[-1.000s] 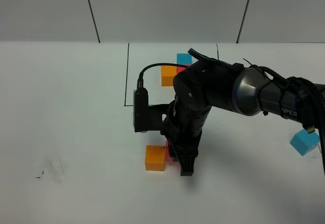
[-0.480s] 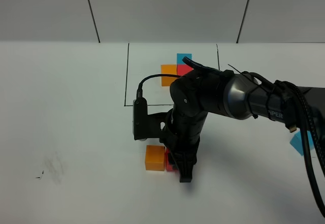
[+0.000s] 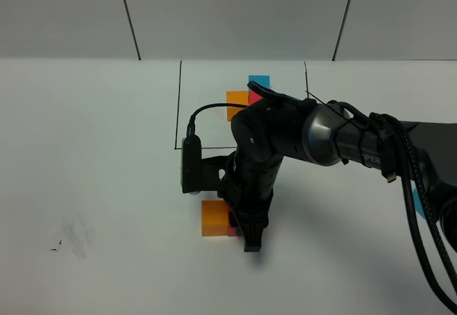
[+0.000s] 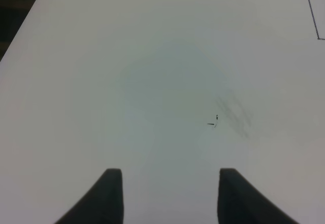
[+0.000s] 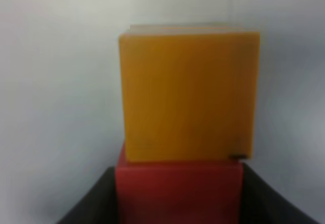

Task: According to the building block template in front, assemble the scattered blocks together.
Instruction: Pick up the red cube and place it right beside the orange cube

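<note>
The right arm reaches across the middle of the white table (image 3: 93, 151) and points down at the near edge. Its right gripper (image 3: 250, 242) is partly closed on the red cube (image 3: 232, 229). In the wrist view the two dark fingers (image 5: 91, 203) press against opposite sides of that cube (image 5: 177, 193), which sits on the table. The orange cube (image 3: 214, 218) stands flush against the red one, on its left as I look from above, their faces touching. From the wrist it fills most of the picture just beyond the red one (image 5: 188, 92).

The cyan cube (image 3: 420, 204) lies far off to the right, well apart from the pair and mostly hidden behind the arm's cables.

The template (image 3: 237, 101) sits behind the arm inside the black-line rectangle (image 3: 176, 104). Its orange, red and cyan blocks are partly covered by the arm.

The left gripper (image 4: 170, 193) hangs over bare table near a grey scuff (image 4: 233, 113). It is closed down and holds nothing.
</note>
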Available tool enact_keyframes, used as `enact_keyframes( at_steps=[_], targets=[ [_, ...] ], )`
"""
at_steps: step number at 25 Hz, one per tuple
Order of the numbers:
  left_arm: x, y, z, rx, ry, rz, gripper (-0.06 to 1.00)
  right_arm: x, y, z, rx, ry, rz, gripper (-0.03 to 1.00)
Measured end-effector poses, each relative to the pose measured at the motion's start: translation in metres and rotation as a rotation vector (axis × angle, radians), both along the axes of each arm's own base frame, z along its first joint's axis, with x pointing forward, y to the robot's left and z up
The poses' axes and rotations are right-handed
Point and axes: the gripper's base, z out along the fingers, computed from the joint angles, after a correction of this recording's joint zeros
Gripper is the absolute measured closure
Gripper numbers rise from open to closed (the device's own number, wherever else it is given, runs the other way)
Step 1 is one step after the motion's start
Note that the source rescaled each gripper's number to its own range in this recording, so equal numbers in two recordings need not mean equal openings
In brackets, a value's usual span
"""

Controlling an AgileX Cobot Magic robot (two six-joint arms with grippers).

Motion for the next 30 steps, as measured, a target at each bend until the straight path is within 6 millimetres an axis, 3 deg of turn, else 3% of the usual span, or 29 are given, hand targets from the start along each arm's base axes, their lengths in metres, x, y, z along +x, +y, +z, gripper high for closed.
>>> enact_keyframes(
  at_steps=[23, 25, 30],
  targets=[
    [0.0, 0.0, 0.0, 0.001, 0.0, 0.0, 0.94, 0.002, 0.001, 0.001, -0.103, 0.079, 0.011, 0.67],
    [0.0, 0.0, 0.0, 0.001, 0.0, 0.0, 0.94, 0.003, 0.001, 0.002, -0.108, 0.084, 0.006, 0.59],
    [0.0, 0.0, 0.0, 0.001, 0.0, 0.0, 0.94, 0.001, -0.002, 0.017, -0.122, 0.081, -0.077, 0.18]
  ],
)
